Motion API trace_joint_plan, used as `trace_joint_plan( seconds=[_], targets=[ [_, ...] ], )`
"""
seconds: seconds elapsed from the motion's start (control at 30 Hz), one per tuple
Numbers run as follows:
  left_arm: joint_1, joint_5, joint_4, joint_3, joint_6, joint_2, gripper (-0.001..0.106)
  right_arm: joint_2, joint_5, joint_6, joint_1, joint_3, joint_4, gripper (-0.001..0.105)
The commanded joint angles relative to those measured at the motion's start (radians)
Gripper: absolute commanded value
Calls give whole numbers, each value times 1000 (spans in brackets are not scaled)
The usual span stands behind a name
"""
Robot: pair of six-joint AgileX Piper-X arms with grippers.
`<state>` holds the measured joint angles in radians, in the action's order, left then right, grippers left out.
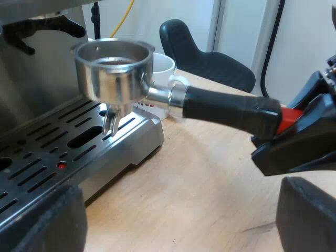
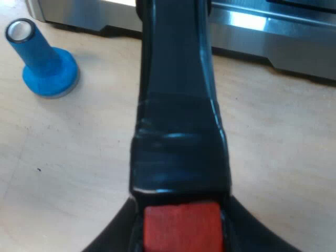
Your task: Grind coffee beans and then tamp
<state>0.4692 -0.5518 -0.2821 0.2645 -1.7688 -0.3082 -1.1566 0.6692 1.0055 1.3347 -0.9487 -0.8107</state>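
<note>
My left gripper (image 1: 178, 197) hangs low over the table (image 1: 220, 210) near the espresso machine (image 1: 31, 79). Its fingers are spread wide with nothing between them.

The holder (image 1: 113, 73) is up in the air and roughly level, its basket over the near edge of the drip tray (image 1: 52, 152). It has what looks like ground coffee (image 1: 113, 61) inside. Its spouts (image 1: 110, 123) sit just above the grate, and I cannot tell whether they touch it. A white mug (image 1: 164, 65) stands a little farther off, close behind the basket.

My right gripper (image 1: 302, 142) is clamped tight on the handle (image 1: 226, 107) at its red end (image 1: 289, 121). The right wrist view confirms this, with the fingers closed around the red end (image 2: 181, 226) and the handle (image 2: 176, 105) running away toward the machine's base (image 2: 262, 31). The blue tamper (image 2: 44, 65) stands upright on the table, near that base and beside the handle's line.

The main risk I see is the grip point. Holding the heavy metal end from the far tip of the handle gives it a long lever, so it may sag or roll in the fingers and spill the coffee. A low or sideways swing could snag the spouts on the grate or knock the mug or the tamper. Pressing the tamper down while the holder hangs unsupported would likely wrench it out of the grip, so I judge it should rest on something firm first.
</note>
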Motion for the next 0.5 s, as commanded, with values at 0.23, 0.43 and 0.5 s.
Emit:
trace_joint_plan(
  seconds=[0.23, 0.43, 0.5],
  targets=[
    [5, -8, 11, 15, -7, 9, 85, 36, 90, -6, 47, 23, 4, 0],
    [5, -27, -5, 32, -7, 9, 85, 84, 80, 31, 67, 100, 58, 0],
    [5, -27, -5, 32, -7, 9, 85, 95, 80, 52, 67, 123, 67, 0]
  ],
)
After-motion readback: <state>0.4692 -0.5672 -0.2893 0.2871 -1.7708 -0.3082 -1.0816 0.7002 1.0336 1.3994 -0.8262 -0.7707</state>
